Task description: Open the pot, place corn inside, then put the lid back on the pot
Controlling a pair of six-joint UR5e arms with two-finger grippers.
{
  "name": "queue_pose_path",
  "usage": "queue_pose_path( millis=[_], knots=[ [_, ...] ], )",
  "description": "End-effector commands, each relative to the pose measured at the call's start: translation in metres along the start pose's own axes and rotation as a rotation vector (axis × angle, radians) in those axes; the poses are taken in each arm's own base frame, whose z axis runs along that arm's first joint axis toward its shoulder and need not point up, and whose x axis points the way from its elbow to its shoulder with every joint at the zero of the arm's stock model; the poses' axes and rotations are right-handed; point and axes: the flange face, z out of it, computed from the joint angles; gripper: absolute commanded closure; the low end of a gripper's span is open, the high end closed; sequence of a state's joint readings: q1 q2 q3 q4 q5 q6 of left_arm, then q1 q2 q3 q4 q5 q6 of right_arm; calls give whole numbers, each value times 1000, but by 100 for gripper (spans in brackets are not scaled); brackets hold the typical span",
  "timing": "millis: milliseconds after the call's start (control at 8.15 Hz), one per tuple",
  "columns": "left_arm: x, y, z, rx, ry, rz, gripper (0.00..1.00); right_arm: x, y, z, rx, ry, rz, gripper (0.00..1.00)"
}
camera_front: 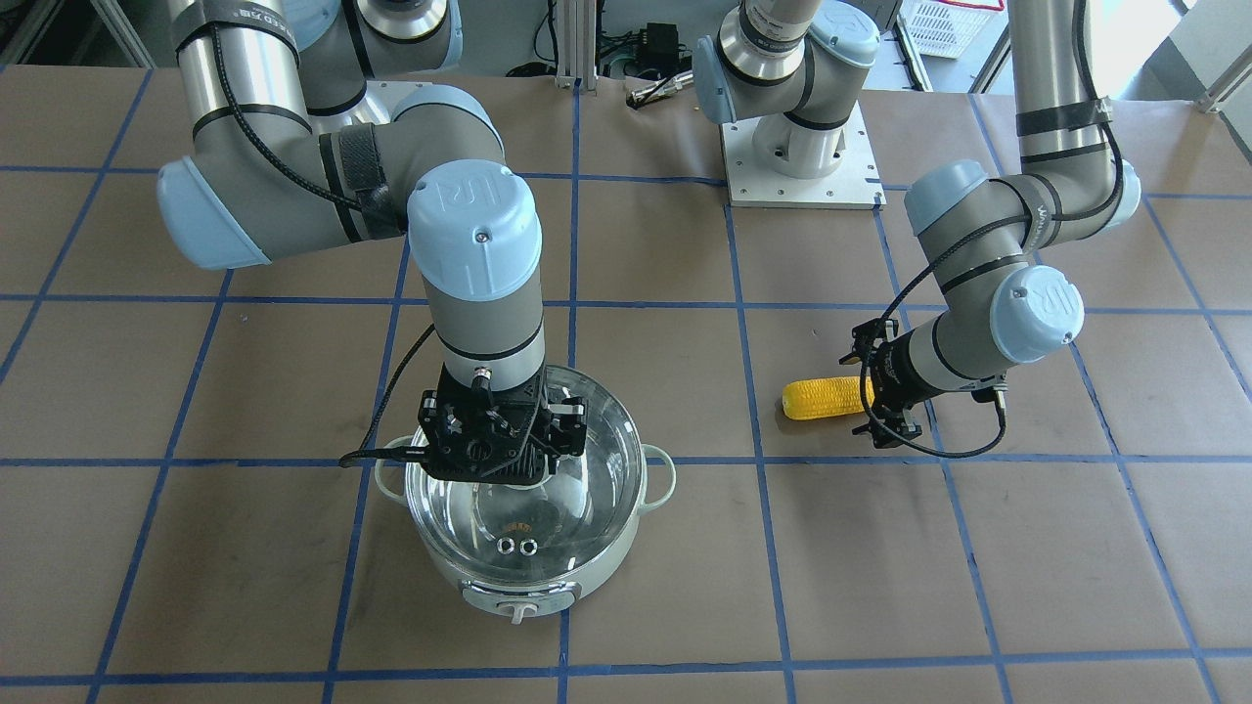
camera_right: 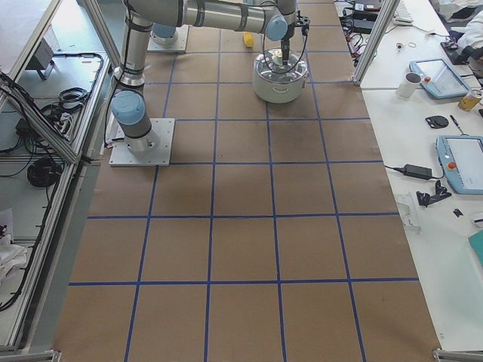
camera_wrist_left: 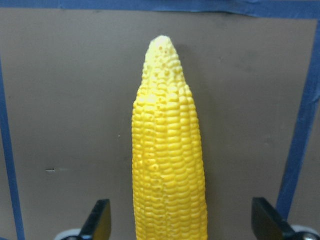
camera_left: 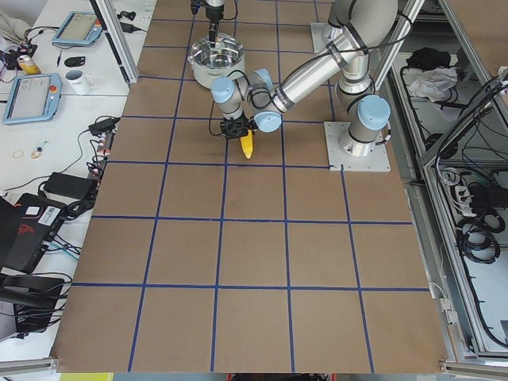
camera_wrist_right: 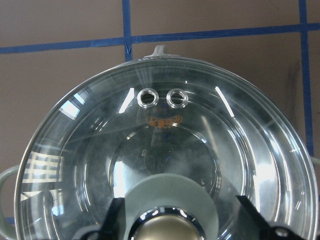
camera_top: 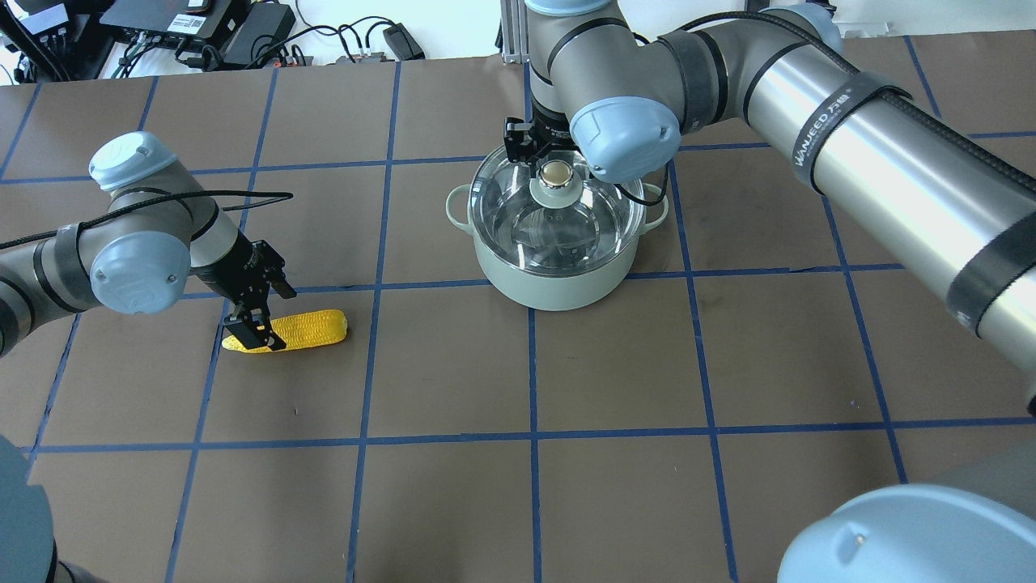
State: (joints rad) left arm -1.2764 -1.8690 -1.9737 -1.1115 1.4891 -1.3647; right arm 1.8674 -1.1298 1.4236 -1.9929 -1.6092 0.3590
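The mint-green pot stands on the table with the glass lid resting on it. My right gripper hangs straight over the lid's gold knob. In the right wrist view the gripper is open, with a finger on each side of the knob and not touching it. The yellow corn lies flat on the table to the pot's left. My left gripper is open and lowered astride the corn, with clear gaps on both sides.
The table is brown paper with a blue tape grid. The left arm's base plate sits at the robot side. Cables and electronics lie beyond the far edge. Side benches hold tablets and a mug.
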Motion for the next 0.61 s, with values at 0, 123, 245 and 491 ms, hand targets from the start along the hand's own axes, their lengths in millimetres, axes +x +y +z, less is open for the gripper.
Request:
queue_pose_path(
  millis=[0, 123, 245, 491],
  knots=[
    [0, -2, 4, 20, -14, -3, 0, 0, 0, 0, 0, -2, 4, 42],
    [-1, -9, 3, 90, -27, -41, 0, -1, 0, 0, -2, -11, 2, 45],
    [-2, -8, 4, 90, -33, -52, 0, -1, 0, 0, -5, -14, 4, 49],
    [-5, -5, 10, 83, -44, -53, 0, -1, 0, -3, 1, -17, 4, 52]
  ],
)
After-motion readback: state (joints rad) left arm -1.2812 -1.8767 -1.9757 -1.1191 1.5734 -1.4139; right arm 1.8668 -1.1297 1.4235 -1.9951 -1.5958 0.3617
